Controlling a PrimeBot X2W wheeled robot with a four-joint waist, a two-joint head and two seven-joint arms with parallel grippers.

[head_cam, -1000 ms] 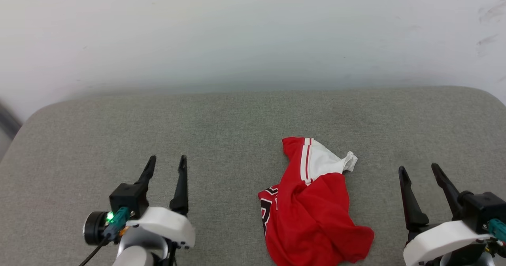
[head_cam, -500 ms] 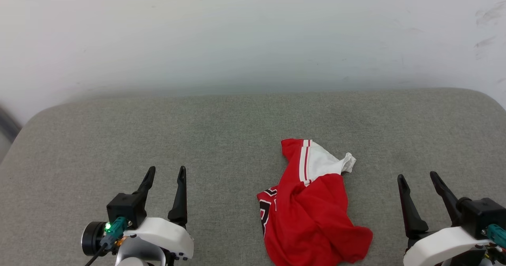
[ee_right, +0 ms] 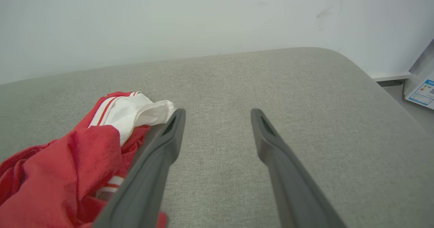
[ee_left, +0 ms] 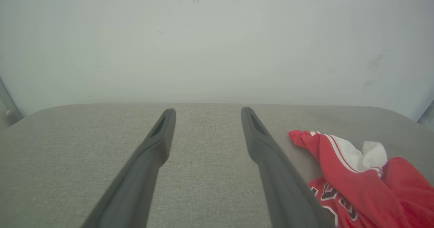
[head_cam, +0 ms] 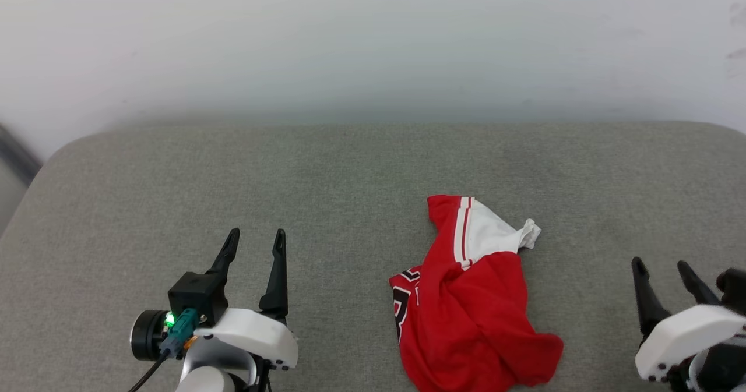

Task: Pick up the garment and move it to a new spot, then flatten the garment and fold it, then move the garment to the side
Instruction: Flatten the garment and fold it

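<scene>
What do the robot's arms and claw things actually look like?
The left gripper and right gripper each have two long, tapering dark grey fingers on a black block, then a glossy white wrist shell. The left carries a teal plug, black cable and glowing green light.

The garment (head_cam: 472, 316) was found crumpled in a loose heap on the grey woven surface (head_cam: 326, 205), right of the middle and close to the near edge in the head view. It was made of red cloth, bunched and folded over on itself in deep creases. A white sleeve (head_cam: 495, 235), bordered by red-and-white striped trim (head_cam: 462, 229), was turned toward the far side, its end twisted into a small tuft. Parts of black, white-outlined characters (head_cam: 402, 310) were exposed along the heap's left edge.
</scene>
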